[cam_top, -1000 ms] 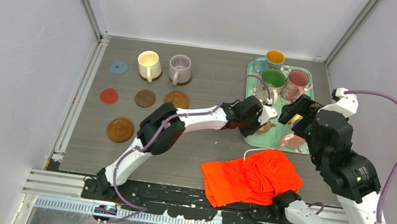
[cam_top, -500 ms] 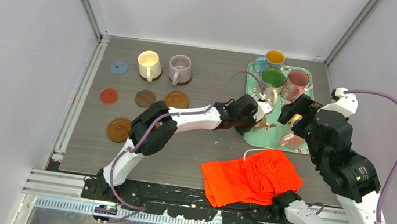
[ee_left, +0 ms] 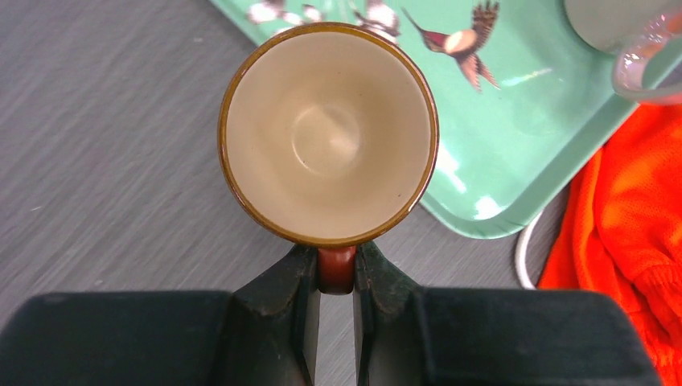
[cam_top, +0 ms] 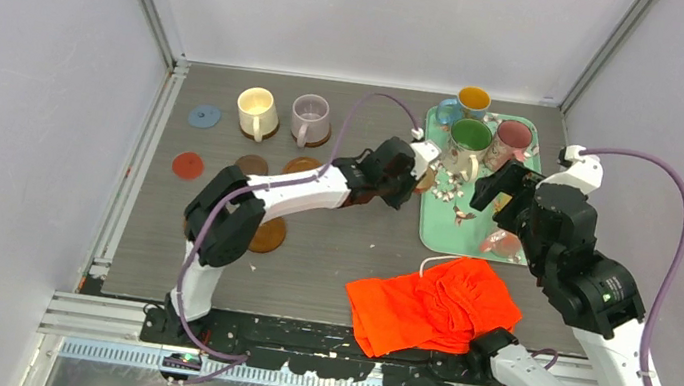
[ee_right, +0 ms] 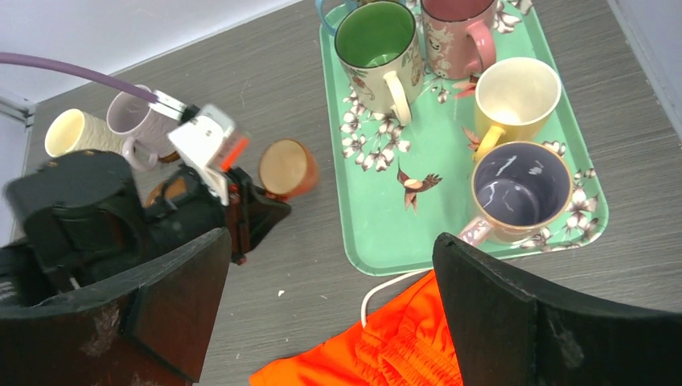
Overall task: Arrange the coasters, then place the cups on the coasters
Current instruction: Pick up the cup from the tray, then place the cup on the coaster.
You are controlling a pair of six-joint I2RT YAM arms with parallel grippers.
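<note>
My left gripper is shut on the red-brown handle of the tiny orange-copper cup, upright over the left edge of the teal tray; from above the cup sits beside the tray. On the tray stand the green-inside cup, pink cup, a yellow cup and a mug with a lilac inside. The cream cup and lilac cup stand on brown coasters. Blue and red coasters lie at far left. My right gripper hangs open above the tray's right part.
A crumpled orange cloth with a white cord lies in front of the tray. A blue cup with an orange inside stands at the tray's far end. My left arm's elbow covers part of a brown coaster. Walls close in on three sides.
My left arm has carried the small cup from the tray's left part to its left edge, the elbow swinging left. The right gripper has shifted slightly left, still open.
</note>
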